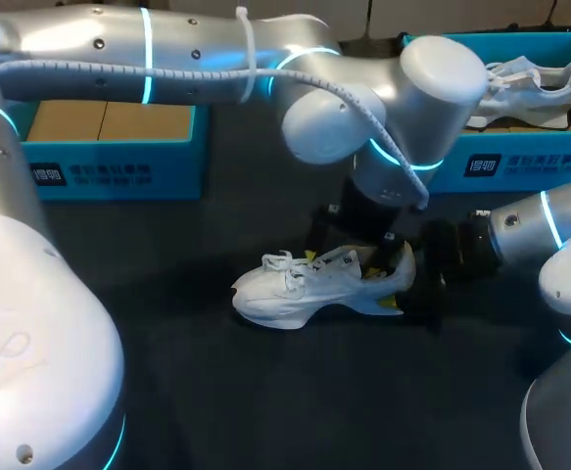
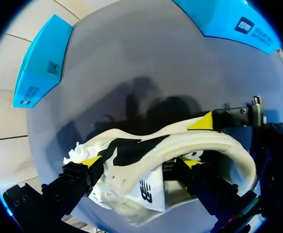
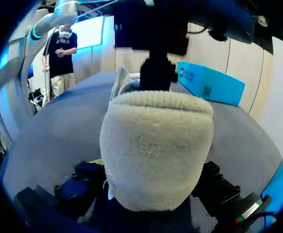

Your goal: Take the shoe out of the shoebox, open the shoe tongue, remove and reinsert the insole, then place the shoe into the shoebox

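The right pincer (image 3: pixel 151 168) grips the shoe (image 1: pixel 300 286) by its heel; the left pincer (image 2: pixel 141 161) straddles it, spread. A hard tug may free the heel.

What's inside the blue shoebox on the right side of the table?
A white shoe lies in the right shoebox, laces showing. The left arm covers the box's left part, so anything there is hidden. The other shoe lies outside it.

Left arm (image 1: pixel 167 49) overhangs shoe (image 1: pixel 290 289) from above; right tool (image 1: pixel 399 284) blocks heel; toe end, near side open.
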`<state>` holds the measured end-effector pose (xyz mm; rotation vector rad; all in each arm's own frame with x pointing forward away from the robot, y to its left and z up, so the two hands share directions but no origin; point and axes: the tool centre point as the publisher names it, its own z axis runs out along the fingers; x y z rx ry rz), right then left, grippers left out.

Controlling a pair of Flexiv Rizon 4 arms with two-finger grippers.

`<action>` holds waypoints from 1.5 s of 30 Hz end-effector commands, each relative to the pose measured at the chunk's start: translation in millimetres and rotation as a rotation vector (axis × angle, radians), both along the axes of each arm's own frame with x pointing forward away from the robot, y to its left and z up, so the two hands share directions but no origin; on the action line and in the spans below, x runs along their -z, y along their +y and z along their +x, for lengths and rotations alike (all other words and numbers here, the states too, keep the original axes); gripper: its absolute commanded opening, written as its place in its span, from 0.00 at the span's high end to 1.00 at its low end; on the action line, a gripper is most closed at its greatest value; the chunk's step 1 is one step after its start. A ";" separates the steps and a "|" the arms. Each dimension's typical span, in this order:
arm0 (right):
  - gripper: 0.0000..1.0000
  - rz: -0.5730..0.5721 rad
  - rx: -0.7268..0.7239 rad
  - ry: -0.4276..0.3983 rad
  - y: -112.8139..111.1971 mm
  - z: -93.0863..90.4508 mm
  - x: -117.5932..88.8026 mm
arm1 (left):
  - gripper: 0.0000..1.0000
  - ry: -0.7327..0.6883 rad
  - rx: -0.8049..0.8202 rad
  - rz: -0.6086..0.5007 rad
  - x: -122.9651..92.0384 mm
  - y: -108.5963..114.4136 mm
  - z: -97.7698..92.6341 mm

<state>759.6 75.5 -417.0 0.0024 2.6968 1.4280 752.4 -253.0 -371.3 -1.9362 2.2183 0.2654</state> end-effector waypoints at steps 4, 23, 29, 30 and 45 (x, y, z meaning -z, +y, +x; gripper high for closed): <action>1.00 -0.003 0.002 -0.002 -0.5 -0.3 -0.1 | 0.00 -0.014 -0.052 0.048 4.2 4.2 2.2; 1.00 -0.003 0.002 -0.002 -0.5 -0.3 -0.1 | 0.00 -0.013 -0.090 0.086 -22.9 28.4 -13.5; 1.00 -0.003 0.002 -0.002 -0.5 -0.3 -0.1 | 0.01 0.010 -0.093 0.079 -27.5 31.4 -17.6; 1.00 -0.003 0.002 -0.002 -0.5 -0.3 -0.1 | 0.11 0.014 -0.094 0.077 -27.7 31.6 -18.2; 1.00 -0.003 0.002 -0.002 -0.5 -0.3 -0.1 | 1.00 0.111 -0.056 -0.011 -52.2 41.5 -28.9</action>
